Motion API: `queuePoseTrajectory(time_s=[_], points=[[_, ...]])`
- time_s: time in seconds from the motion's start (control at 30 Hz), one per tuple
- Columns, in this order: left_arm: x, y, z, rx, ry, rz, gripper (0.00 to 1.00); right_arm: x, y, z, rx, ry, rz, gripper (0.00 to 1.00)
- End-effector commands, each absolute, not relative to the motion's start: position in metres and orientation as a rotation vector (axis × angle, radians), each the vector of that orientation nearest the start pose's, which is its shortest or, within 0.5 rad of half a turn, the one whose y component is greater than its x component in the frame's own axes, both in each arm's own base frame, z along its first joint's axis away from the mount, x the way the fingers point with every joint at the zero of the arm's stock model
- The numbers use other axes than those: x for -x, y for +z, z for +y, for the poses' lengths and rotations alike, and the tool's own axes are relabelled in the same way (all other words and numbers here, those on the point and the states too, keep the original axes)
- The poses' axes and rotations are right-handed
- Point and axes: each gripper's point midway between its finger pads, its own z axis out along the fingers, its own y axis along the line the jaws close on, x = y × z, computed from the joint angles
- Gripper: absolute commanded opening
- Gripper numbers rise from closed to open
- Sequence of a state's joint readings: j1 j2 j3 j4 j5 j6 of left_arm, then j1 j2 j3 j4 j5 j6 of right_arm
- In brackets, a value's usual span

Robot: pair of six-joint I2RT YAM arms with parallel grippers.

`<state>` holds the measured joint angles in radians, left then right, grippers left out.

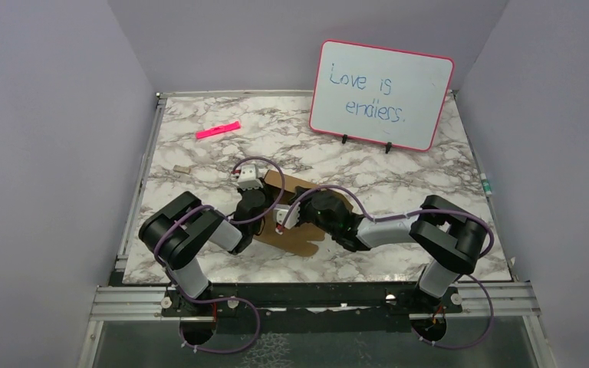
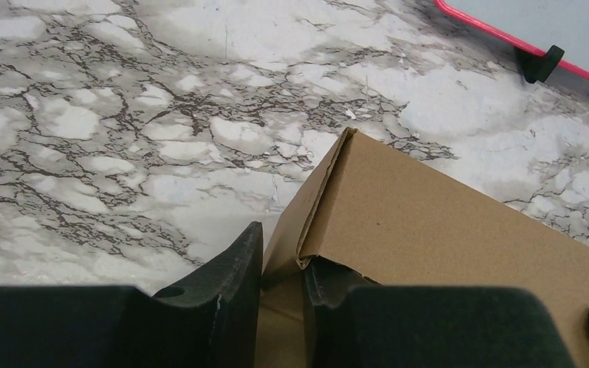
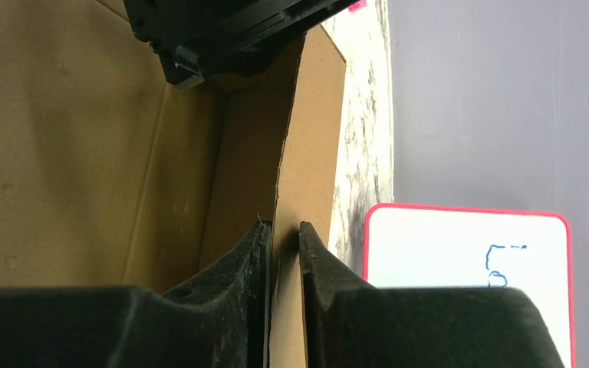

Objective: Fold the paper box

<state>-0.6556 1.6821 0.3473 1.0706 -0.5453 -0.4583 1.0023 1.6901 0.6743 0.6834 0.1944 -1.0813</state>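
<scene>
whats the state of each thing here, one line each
paper box: partly folded, walls raised
left hand: astride a box wall, grip unclear
right hand: astride a box wall, grip unclear
whiteboard: upright, written on
pink marker: lying flat, untouched

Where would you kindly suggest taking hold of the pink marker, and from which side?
Probably across the middle of the pink marker, coming straight down from above and closing across its narrow width. It lies flat on the marble table, with bare surface along both long sides.
</scene>
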Motion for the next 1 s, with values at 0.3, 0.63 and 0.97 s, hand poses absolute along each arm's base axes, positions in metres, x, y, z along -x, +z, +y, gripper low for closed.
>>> queuePoseTrajectory(time_s=[0.3,0.63,0.97], points=[[-0.354,0.044,-0.167,0.187,-0.241,1.815,0.39,-0.291,0.076,0.333,1.645,-0.177,1.214,0.20],[-0.365,0.047,-0.168,0.232,-0.227,1.788,0.40,-0.278,0.078,0.339,1.681,-0.078,1.230,0.20],[-0.366,0.036,-0.158,0.333,-0.186,1.783,0.21,-0.277,0.073,0.335,1.684,-0.080,1.263,0.20]])
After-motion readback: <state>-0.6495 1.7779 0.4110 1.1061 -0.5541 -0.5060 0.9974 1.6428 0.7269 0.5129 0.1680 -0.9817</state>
